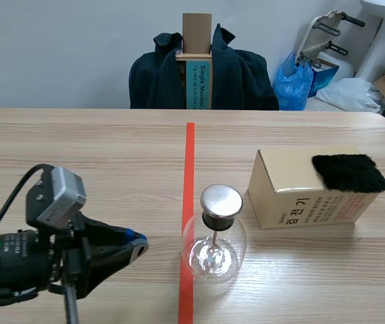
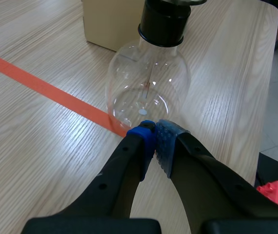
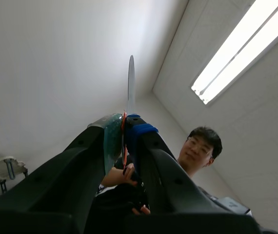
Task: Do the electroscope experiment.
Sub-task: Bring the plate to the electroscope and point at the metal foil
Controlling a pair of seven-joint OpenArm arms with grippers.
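Note:
The electroscope (image 1: 214,236) is a round glass flask with a black neck and a flat metal disc on top; it stands just right of the orange-red tape line. In the left wrist view the flask (image 2: 148,83) sits directly ahead of my left gripper (image 2: 154,129), whose blue pads meet with nothing between them. In the scene view the left gripper (image 1: 137,244) is low over the table, left of the flask. My right gripper (image 3: 125,124) points up toward the ceiling and is shut on a thin flat rod (image 3: 130,80) that sticks up past its pads. The right arm is outside the scene view.
A cardboard box (image 1: 294,196) lies right of the flask with a black fuzzy cloth (image 1: 349,173) on its top. A chair draped with a dark jacket (image 1: 202,71) stands behind the table's far edge. A person (image 3: 197,146) shows behind the right gripper.

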